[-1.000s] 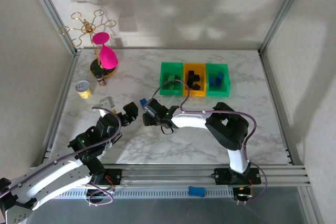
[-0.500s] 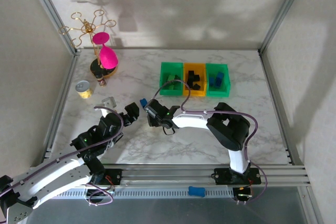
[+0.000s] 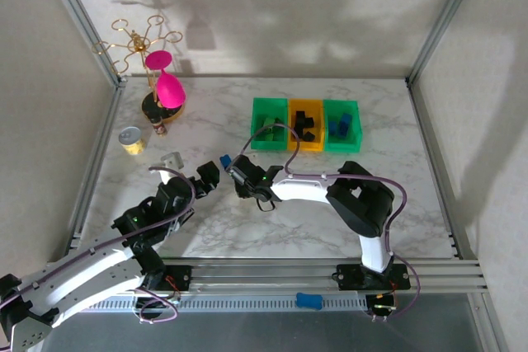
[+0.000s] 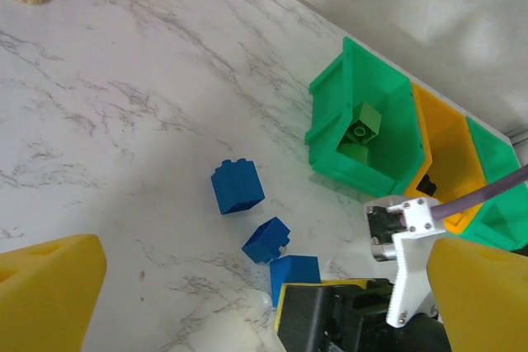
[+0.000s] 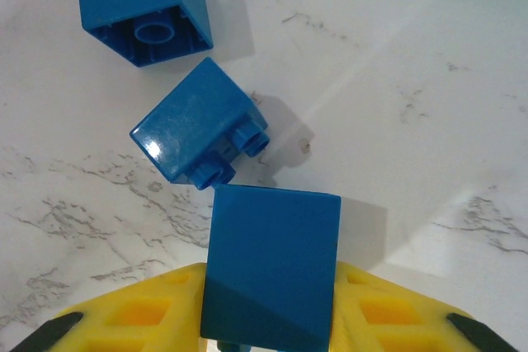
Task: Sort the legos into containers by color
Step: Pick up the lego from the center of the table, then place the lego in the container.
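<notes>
- Legos (image 4: pixel 266 241) in blue, three of them, are lying close together on the tabletop (image 4: pixel 124 105), to the left of the bins and between the two pincers.
- Left pincer (image 4: pixel 264 274) is hanging released beside that cluster, with its fingers (image 4: pixel 49 286) standing wide apart and nothing between them.
- Far lego (image 5: pixel 140 6) is lying tipped over and showing its hollow underside. Middle lego (image 5: pixel 198 131) is lying on its side just beside it, with its studs pointing back toward the right pincer.
- Right pincer (image 5: pixel 271 282) is grasping the near lego (image 5: pixel 271 245), with a yellow finger (image 5: pixel 140 315) pressing on each flat side. I cannot tell whether that lego is off the tabletop yet.
- Near lego is sitting square between the jaws, straight ahead of the wrist, so the right arm is the one placed to carry it. The grip probably needs no re-aiming.
- Green bin (image 3: pixel 254 125) is holding green pieces (image 4: pixel 363 121) and is standing nearest the pincer.
- Orange bin (image 3: pixel 306 147) is holding black pieces (image 3: pixel 304 125) and is touching the green bin's right side.
- End bin (image 3: pixel 342 147), also green, is holding the blue pieces (image 3: pixel 340 125). It is lying farther out and to the right of the grasped lego, past the other two bins. The carry will therefore be running rightward across them, and it probably needs height to clear their rims.
</notes>
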Controlling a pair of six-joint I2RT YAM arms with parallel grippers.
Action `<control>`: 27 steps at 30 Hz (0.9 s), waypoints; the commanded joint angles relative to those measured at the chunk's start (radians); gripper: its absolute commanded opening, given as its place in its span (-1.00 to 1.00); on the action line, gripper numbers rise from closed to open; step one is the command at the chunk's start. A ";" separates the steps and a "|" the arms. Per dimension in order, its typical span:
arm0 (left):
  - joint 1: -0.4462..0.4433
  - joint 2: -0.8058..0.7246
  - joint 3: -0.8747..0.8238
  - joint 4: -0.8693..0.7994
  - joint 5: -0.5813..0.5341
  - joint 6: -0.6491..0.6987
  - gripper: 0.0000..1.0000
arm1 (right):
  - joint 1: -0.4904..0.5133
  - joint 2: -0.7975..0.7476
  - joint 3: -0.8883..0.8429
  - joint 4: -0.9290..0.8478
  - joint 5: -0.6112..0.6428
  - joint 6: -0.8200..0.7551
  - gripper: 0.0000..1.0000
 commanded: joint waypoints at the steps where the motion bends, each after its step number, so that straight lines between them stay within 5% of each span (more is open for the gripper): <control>1: 0.008 0.002 0.003 0.018 0.007 0.002 0.99 | -0.003 -0.094 -0.032 -0.026 0.030 0.004 -0.29; 12: 0.008 0.080 0.037 0.095 0.083 0.038 0.99 | -0.144 -0.317 -0.131 -0.050 0.021 -0.026 -0.30; 27: 0.005 0.338 0.150 0.262 0.260 0.140 0.99 | -0.534 -0.385 -0.110 -0.029 -0.010 -0.172 -0.28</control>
